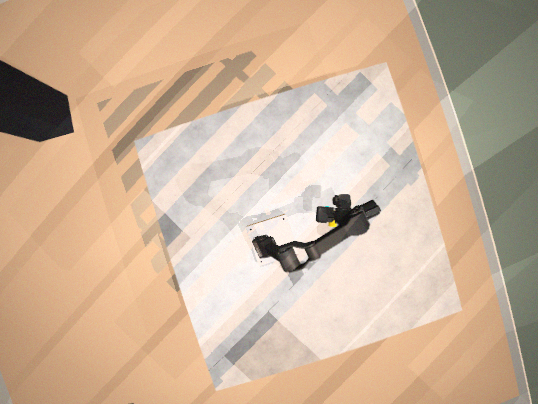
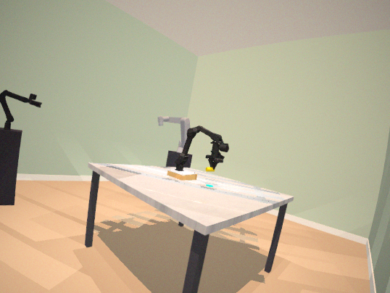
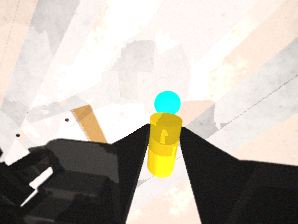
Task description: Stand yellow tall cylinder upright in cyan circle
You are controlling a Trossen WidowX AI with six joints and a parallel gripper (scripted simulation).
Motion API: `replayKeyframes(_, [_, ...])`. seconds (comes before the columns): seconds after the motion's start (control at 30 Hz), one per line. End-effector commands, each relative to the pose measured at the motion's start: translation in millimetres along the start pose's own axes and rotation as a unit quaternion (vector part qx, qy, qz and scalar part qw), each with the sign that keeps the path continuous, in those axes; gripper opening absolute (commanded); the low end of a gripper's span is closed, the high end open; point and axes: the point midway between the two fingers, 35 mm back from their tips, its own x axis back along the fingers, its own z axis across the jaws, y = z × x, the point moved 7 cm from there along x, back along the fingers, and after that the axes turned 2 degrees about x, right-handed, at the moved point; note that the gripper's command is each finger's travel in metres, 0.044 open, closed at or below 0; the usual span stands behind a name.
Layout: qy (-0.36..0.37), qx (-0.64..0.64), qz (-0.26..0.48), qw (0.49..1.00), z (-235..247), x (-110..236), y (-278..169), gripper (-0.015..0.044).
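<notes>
A: From the top view, where's the cylinder [image 1: 331,224]?

B: Only a yellow sliver shows, tucked under the arm's far end. The gripper [image 1: 334,216] covers the rest, and of the circle [image 1: 326,206] I catch just a speck of cyan at the gripper's edge. How the jaws stand can't be read from here.

A: And the exterior view?

B: The gripper [image 2: 213,167] hangs above the table [image 2: 152,203] with the cylinder [image 2: 209,169] as a small yellow blob at its tip, off the surface. The circle [image 2: 209,186] lies on the table below and a little nearer. Too small to tell tilt or how the cylinder is oriented.

A: The wrist view must settle it.

B: It does. The gripper [image 3: 165,137] is closed narrow on the cylinder [image 3: 163,145], a dark finger [image 3: 136,150] pressing each side near its far end. The circle [image 3: 167,102] sits just beyond the cylinder's far end, its near edge hidden behind it.

A: How would it handle?

B: Rigid, smooth and probably light, I'd judge, so it could slip or swivel between the pads. A grip across the round side suits it. Tall and narrow, it may topple if put down tilted.
</notes>
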Motion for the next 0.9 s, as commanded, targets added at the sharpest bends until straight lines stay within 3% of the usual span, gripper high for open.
replayKeyframes(0.0, [0.01, 0.004, -0.01, 1.0, 0, -4, -2, 0.0105])
replayKeyframes(0.87, [0.057, 0.015, -0.087, 0.994, 0, -20, -14, 0.0105])
